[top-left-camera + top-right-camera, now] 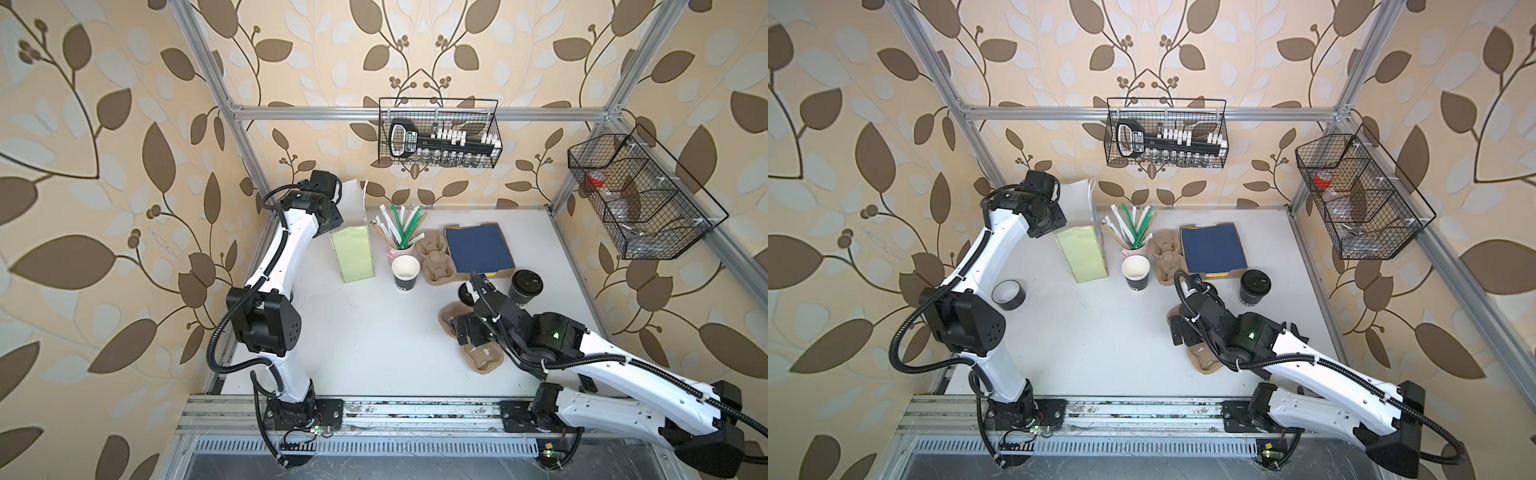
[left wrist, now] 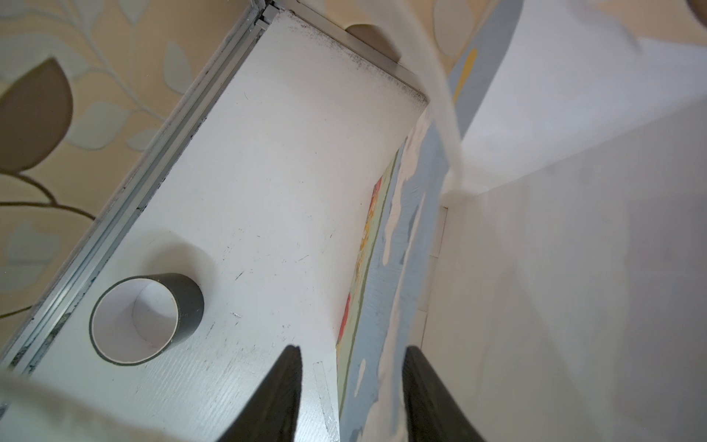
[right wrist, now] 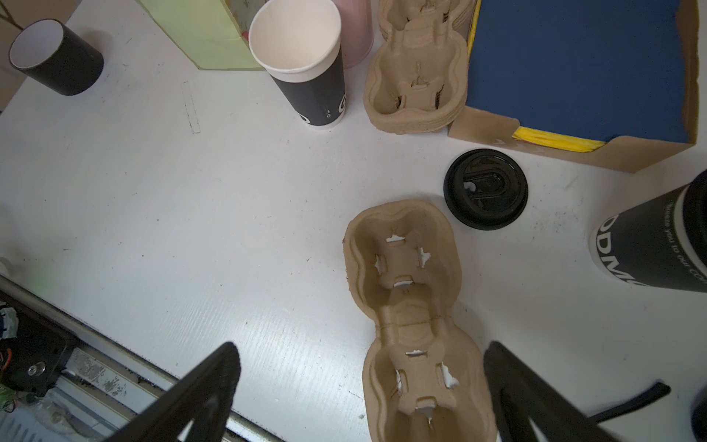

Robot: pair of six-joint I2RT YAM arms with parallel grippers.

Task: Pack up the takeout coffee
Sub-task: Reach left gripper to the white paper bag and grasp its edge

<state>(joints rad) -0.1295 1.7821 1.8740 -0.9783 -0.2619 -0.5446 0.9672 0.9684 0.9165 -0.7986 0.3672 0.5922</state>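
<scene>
Your left pincer (image 2: 352,350) straddles the bag (image 2: 398,291) wall, jaws apart. The right pincer (image 3: 361,348) hangs spread over the carrier (image 3: 401,260). The lidded cup (image 3: 650,248), on the right, is cut off in the right wrist view. The open cup (image 1: 405,270) stands mid-table.

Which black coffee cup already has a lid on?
The lidded cup by the cardboard box; the open cup beside the pink straw cup shows white inside.
</scene>
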